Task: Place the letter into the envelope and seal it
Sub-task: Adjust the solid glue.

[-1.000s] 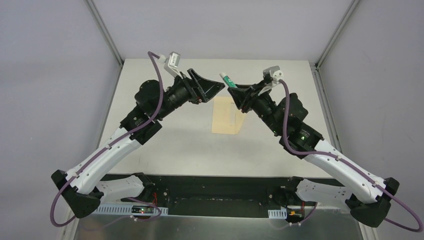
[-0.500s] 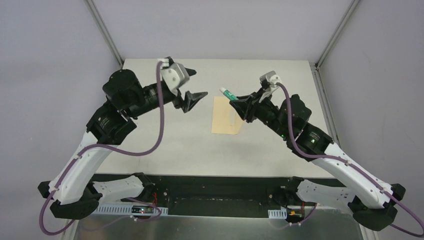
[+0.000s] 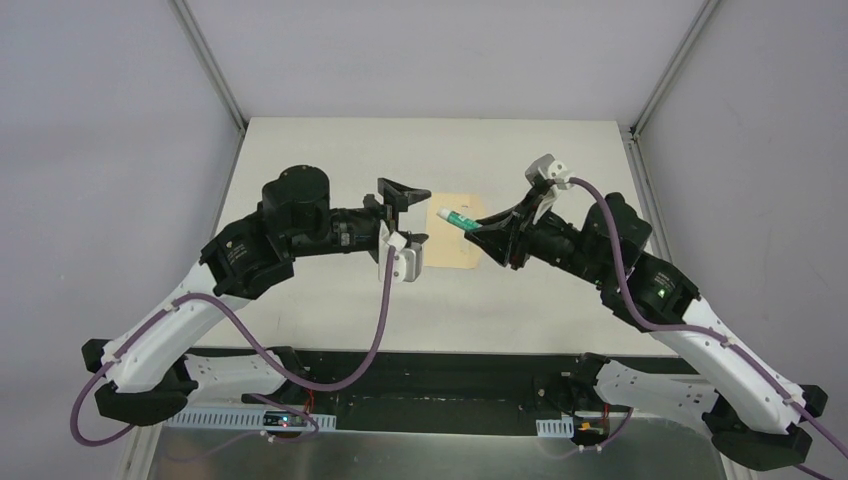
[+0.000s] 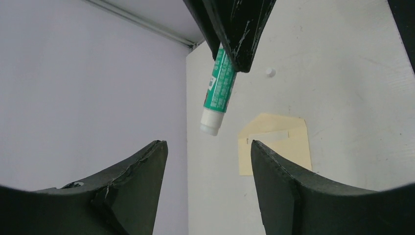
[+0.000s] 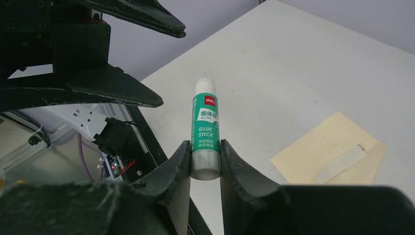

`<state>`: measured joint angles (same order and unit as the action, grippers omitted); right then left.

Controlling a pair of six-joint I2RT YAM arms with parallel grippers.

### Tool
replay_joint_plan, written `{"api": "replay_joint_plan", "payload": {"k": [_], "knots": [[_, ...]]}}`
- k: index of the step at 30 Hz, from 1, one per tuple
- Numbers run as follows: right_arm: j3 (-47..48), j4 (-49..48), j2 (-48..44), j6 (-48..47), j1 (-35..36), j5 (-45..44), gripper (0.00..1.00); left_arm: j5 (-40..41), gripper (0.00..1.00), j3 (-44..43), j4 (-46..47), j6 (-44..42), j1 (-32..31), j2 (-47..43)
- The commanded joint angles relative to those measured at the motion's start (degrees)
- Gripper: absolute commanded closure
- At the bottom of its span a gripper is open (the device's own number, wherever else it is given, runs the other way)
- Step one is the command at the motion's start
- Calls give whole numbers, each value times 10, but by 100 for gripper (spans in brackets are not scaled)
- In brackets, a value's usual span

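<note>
The counter (image 3: 330, 150) is carrying the envelope (image 4: 288, 147), which is lying flat near its middle, below and between the two tools. Its pointed flap (image 4: 269, 122) is looking unfolded, with a pale strip (image 5: 342, 164) lying across the face. The letter is not showing anywhere as a separate sheet, so it is probably sitting inside already, though I cannot tell.

The right tool (image 3: 485, 228) is hanging above the counter, clamped on the lower end of a glue stick (image 5: 204, 132) and pointing its white cap (image 5: 205, 84) toward the left arm. The left tool (image 3: 412, 215) is facing it with jaws apart and nothing between them, the cap sitting just short of the gap.

So the sealing step is looking to be in hand, at the stage of handing the glue stick from the right tool to the left. The next move is calling for the left tool to line up on the cap, close on the stick itself and take it as the right tool is letting go. A skewed grip is risking twisting the stick out of its clamp.
</note>
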<state>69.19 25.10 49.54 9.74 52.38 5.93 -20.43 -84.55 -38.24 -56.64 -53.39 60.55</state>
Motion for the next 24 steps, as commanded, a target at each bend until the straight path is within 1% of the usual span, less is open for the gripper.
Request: {"api": "replay_joint_plan", "payload": {"k": [1,7,19,24], "knots": [[24,9,6,-3,-1,37,99,25,36,11,20,-84,-38,2],[34,7,13,-2,0,56,99,25,36,11,26,-84,-52,16],[47,10,11,1,1,83,99,24,37,18,45,-62,-54,24],[51,11,12,-1,0,88,99,17,39,17,51,-47,-54,25]]}}
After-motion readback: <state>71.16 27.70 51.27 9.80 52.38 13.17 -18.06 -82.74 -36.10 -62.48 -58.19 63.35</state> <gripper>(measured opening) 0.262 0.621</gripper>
